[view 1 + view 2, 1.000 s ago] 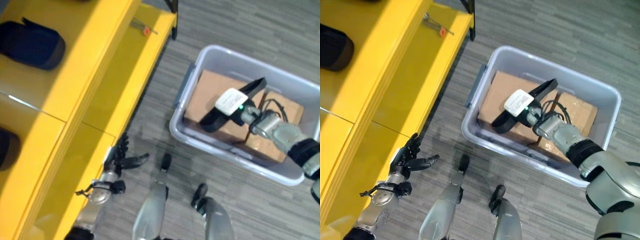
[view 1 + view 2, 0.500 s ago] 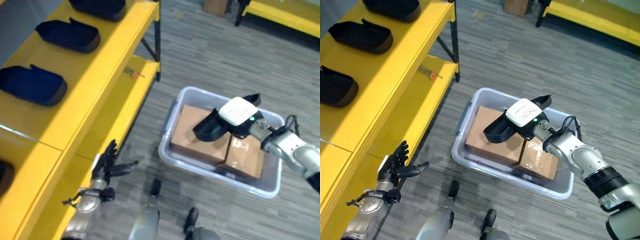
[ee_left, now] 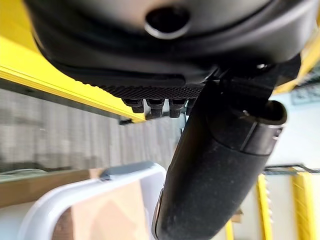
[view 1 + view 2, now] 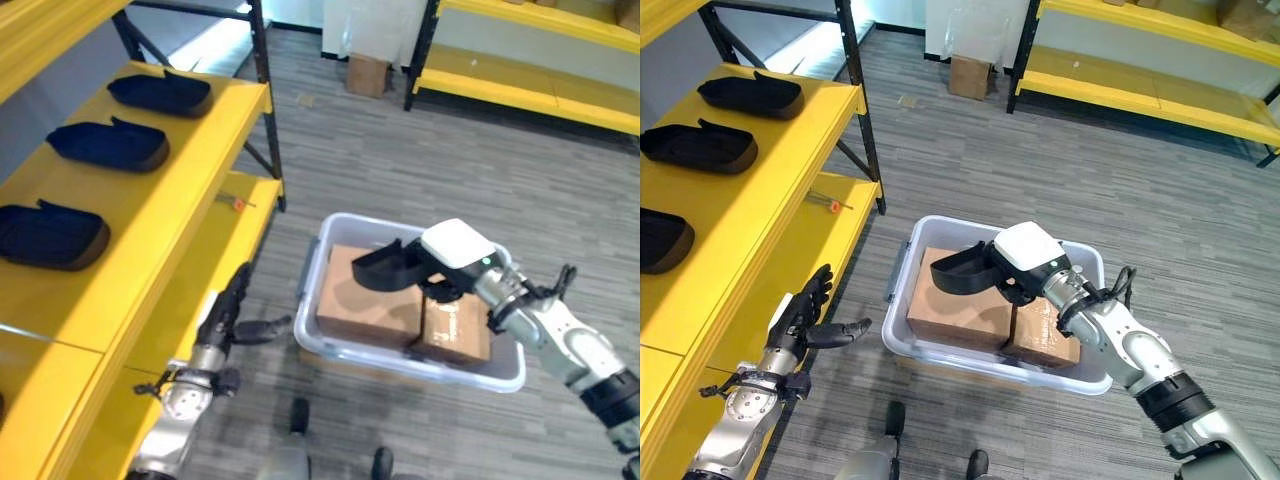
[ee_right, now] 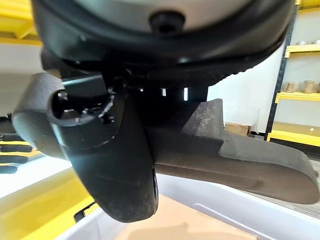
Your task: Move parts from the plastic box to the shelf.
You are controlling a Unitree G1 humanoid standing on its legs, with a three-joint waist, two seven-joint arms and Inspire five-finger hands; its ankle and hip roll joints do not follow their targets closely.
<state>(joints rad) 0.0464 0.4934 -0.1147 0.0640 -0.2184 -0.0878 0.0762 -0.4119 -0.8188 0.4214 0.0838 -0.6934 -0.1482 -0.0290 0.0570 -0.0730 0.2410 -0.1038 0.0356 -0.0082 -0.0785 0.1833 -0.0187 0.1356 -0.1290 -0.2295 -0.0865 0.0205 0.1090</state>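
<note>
right hand [image 4: 1025,262] grips a black part [image 4: 958,272] above the plastic box [image 4: 940,352] with cardboard boxes [image 4: 952,307]. left hand [image 4: 798,322] hangs open beside the yellow shelf [image 4: 760,190], which holds four more black parts [image 4: 698,146].

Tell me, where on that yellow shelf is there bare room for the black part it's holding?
The top shelf is bare along its front edge beside the four black parts, and more at its near end. The lower shelf holds just a small tool. The box is crowded with cartons.

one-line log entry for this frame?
right hand: shut on black part, above plastic box | left hand: open, beside yellow shelf
</note>
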